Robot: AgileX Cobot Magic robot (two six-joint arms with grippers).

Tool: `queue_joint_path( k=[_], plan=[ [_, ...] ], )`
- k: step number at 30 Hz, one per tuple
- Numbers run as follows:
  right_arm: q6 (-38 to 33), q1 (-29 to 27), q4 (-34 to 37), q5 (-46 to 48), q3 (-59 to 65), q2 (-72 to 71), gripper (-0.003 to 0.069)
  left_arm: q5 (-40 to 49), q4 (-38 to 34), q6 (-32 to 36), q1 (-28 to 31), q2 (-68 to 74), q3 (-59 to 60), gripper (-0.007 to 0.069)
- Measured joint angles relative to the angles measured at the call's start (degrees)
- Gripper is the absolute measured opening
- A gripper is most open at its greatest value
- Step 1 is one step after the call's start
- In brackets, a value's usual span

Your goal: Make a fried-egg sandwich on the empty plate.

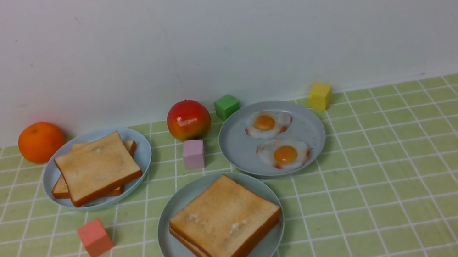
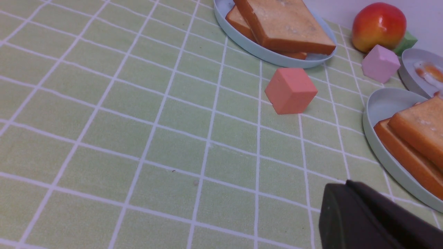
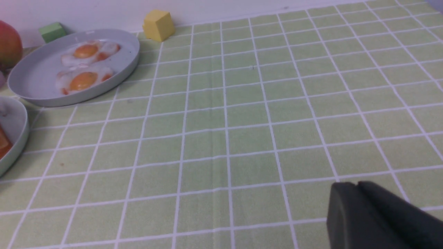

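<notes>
A green checked tablecloth [image 1: 407, 191] is covering the whole table and is carrying everything else. Near its front middle the pale mint-green plate [image 1: 180, 255] is lying, and the fried-egg sandwich [image 1: 225, 223] is sitting on it, two toast slices stacked with only a thin pale line showing between their crusts. Behind and to the left, a greyer plate [image 1: 140, 155] is holding two loose toast slices [image 1: 97, 168] piled askew. Behind and to the right, another grey plate [image 1: 237, 148] is holding two fried eggs [image 1: 284, 155], one behind the other. An orange [image 1: 41, 141] is resting by the wall at far left, and a red apple [image 1: 188, 119] is standing between the two rear plates. Four small cubes are lying about: salmon [image 1: 95, 238] left of the sandwich plate, lilac [image 1: 193, 154] just before the apple, green [image 1: 226, 106] and yellow [image 1: 320, 96] near the wall. The left gripper [image 2: 346, 185] is showing closed above bare cloth, holding nothing; the right gripper [image 3: 356, 185] is likewise showing its fingers together over empty squares, gripping nothing.
</notes>
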Motion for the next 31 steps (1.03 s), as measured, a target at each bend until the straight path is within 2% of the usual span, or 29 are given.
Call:
queue_joint_path(
  k=[31],
  plan=[
    [0.0,0.0,0.0,0.0,0.0,0.0,0.0087,0.0,0.0,0.0,0.0,0.0,0.0,0.0011]
  ],
)
